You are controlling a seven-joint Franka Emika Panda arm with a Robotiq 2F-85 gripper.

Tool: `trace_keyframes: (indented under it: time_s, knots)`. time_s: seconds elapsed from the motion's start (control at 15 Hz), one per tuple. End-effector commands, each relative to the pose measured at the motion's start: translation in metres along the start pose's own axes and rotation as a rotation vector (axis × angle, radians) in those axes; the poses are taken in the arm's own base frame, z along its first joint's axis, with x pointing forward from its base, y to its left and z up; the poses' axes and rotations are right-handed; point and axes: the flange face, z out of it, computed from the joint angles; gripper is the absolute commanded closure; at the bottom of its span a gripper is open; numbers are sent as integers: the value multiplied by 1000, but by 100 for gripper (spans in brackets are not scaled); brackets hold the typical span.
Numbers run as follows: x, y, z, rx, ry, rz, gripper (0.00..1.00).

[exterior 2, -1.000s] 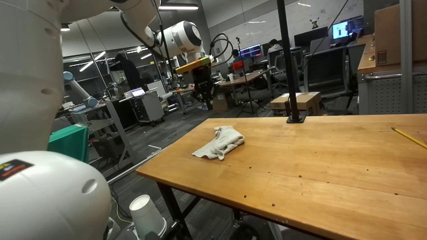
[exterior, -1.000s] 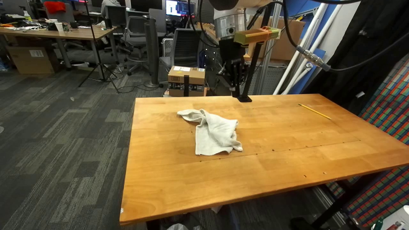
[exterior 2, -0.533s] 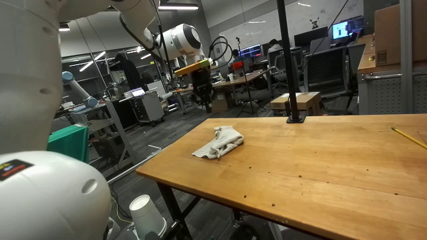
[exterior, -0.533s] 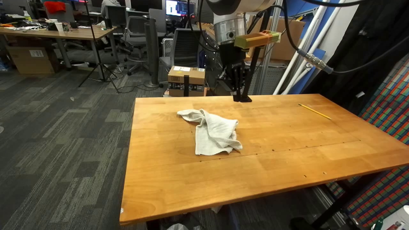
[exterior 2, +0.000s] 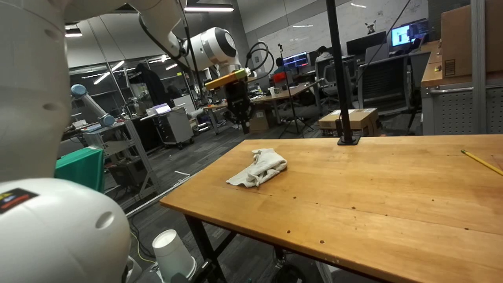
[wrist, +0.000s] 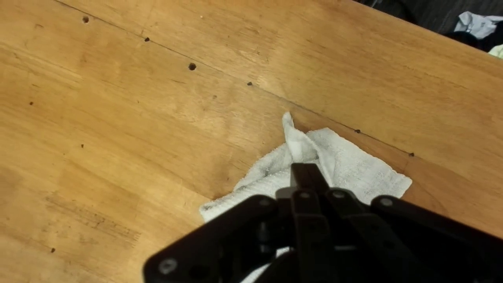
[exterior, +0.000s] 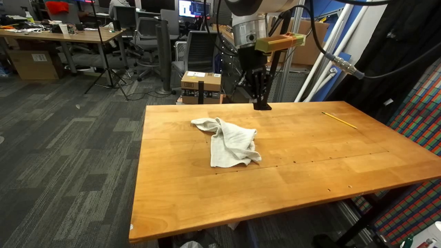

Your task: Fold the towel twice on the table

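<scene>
The off-white towel (exterior: 229, 148) lies crumpled and partly folded over on the wooden table (exterior: 310, 172). A twisted corner sticks out to the far left, and a small corner at the near right. It also shows in an exterior view (exterior 2: 267, 165) near the table's far left part. My gripper (exterior: 258, 106) is raised above the table, apart from the towel, pointing down; it also shows in an exterior view (exterior 2: 245, 129). In the wrist view the fingertips (wrist: 307, 169) are pressed together with nothing between them, and the towel (wrist: 365, 169) lies below, partly hidden by the gripper.
A yellow pencil (exterior: 339, 120) lies at the table's far right. A black post (exterior 2: 342, 78) stands on the table's far edge. A cardboard box (exterior: 201, 86) sits behind the table. A white cup (exterior 2: 173, 251) stands low beside the robot base.
My gripper has lowered slightly and then shifted a little to the right in an exterior view. The towel's small near corner has settled slightly; the rest of the towel has stayed put.
</scene>
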Motion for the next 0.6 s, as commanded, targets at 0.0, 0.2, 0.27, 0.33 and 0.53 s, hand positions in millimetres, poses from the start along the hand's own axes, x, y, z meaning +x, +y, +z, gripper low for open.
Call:
trace_keyframes:
  time_s: [0.0,0.2,0.27,0.33,0.53]
  knots:
    - [-14,6,-7,-9,38,5,98]
    - [-18,14,-10,-1,146,6,98]
    - [-19,18,-11,6,195,13,100]
    - [-21,23,-10,19,252,18,99]
    - [-32,37,-3,35,412,26,98]
